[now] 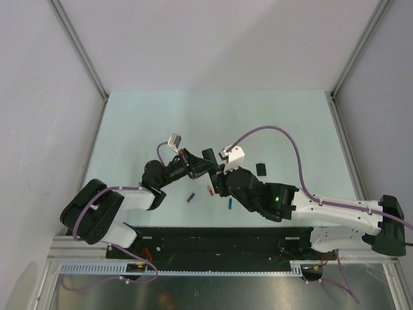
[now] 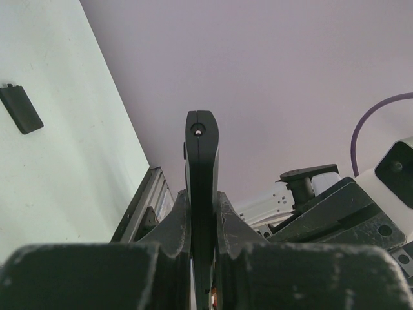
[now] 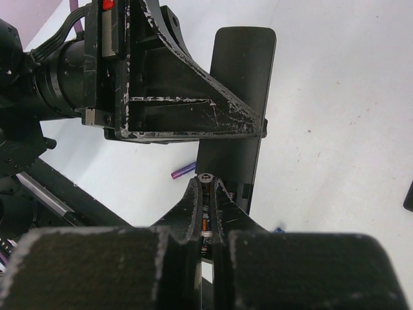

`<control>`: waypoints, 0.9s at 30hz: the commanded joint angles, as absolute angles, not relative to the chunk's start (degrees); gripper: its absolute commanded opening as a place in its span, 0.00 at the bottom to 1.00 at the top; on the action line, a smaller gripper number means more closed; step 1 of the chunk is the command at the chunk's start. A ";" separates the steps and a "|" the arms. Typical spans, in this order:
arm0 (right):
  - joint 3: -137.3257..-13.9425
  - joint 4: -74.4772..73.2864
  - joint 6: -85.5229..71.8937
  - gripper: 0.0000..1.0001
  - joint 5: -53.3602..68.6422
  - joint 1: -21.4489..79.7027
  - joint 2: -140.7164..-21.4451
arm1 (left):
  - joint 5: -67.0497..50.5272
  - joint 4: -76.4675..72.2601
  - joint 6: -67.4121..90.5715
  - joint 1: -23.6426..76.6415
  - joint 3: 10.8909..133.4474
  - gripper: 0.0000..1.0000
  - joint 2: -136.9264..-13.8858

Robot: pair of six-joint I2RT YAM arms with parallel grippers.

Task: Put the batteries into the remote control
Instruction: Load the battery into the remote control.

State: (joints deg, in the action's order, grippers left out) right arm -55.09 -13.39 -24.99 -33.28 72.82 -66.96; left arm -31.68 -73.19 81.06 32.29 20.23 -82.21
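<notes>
My left gripper [image 1: 195, 165] is shut on the slim black remote control [image 1: 210, 157] and holds it above the table. In the left wrist view the remote [image 2: 202, 161] stands edge-on between the jaws of the left gripper [image 2: 202, 201]. My right gripper [image 3: 206, 185] is shut on a silvery-dark battery [image 3: 206, 221], its tip against the remote's [image 3: 240, 71] near end. In the top view the right gripper [image 1: 219, 175] meets the remote. A purple-blue battery [image 1: 190, 197], a red-orange one [image 1: 209, 190] and a bright blue one [image 1: 230, 205] lie on the table.
A small black flat cover [image 1: 261, 169] lies on the table right of the grippers; it also shows in the left wrist view [image 2: 21, 108]. The purple-blue battery [image 3: 183, 170] lies left of the remote in the right wrist view. The arms' mounting rail [image 1: 213, 242] runs along the near edge.
</notes>
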 commanded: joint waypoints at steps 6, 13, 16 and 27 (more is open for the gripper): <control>-55.55 -14.49 -27.15 0.00 -35.51 74.53 -67.15 | -30.85 -77.17 81.48 32.52 22.50 0.00 -80.68; -56.86 -19.51 -30.50 0.00 -34.98 74.44 -68.20 | -28.92 -77.17 81.03 32.52 22.68 0.00 -80.16; -57.13 -20.39 -31.03 0.00 -34.63 74.44 -68.99 | -29.00 -77.17 81.21 32.61 23.11 0.00 -79.89; -60.64 -24.52 -33.22 0.00 -32.61 74.01 -74.00 | -29.36 -77.17 81.48 32.70 23.47 0.00 -78.66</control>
State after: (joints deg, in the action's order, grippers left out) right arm -58.74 -20.62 -30.76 -35.14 73.84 -71.35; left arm -31.14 -71.66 79.88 32.38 20.27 -82.06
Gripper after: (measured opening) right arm 0.030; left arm 0.126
